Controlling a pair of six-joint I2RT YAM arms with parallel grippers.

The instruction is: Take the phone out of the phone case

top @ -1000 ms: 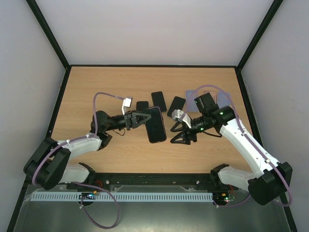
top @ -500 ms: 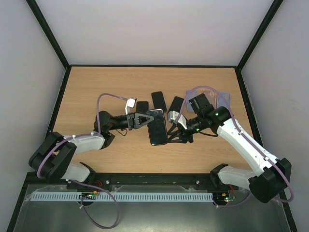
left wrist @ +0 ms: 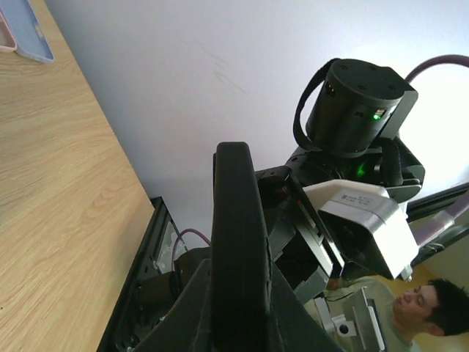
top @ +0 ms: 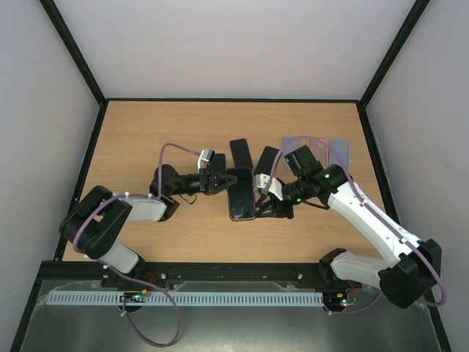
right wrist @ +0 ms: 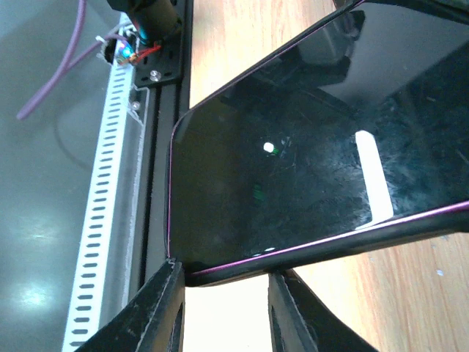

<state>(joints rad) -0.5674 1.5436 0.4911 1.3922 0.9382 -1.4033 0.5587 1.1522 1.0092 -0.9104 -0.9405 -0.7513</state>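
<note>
The black phone in its dark case (top: pixel 241 196) is held well above the table, between the two arms. My left gripper (top: pixel 228 180) is shut on its left long side. In the left wrist view the phone (left wrist: pixel 236 220) shows edge-on, pinched between both fingers (left wrist: pixel 192 308). My right gripper (top: pixel 265 200) is at the phone's right side. In the right wrist view the glossy screen (right wrist: pixel 315 154) has a thin purple rim. My right gripper (right wrist: pixel 226 277) is open, its two fingertips (right wrist: pixel 167 293) touching the phone's lower edge near a corner.
Three more black phones or cases (top: pixel 240 152) (top: pixel 216 160) (top: pixel 267 157) lie just behind the held phone. Translucent purple cases (top: pixel 311 144) (top: pixel 341 150) rest at the back right. The black rail (right wrist: pixel 163 110) of the table's near edge is below the phone in the top view.
My left arm has reached right and turned the phone toward upright in the top view. My right gripper has partly closed at the phone's right edge.
</note>
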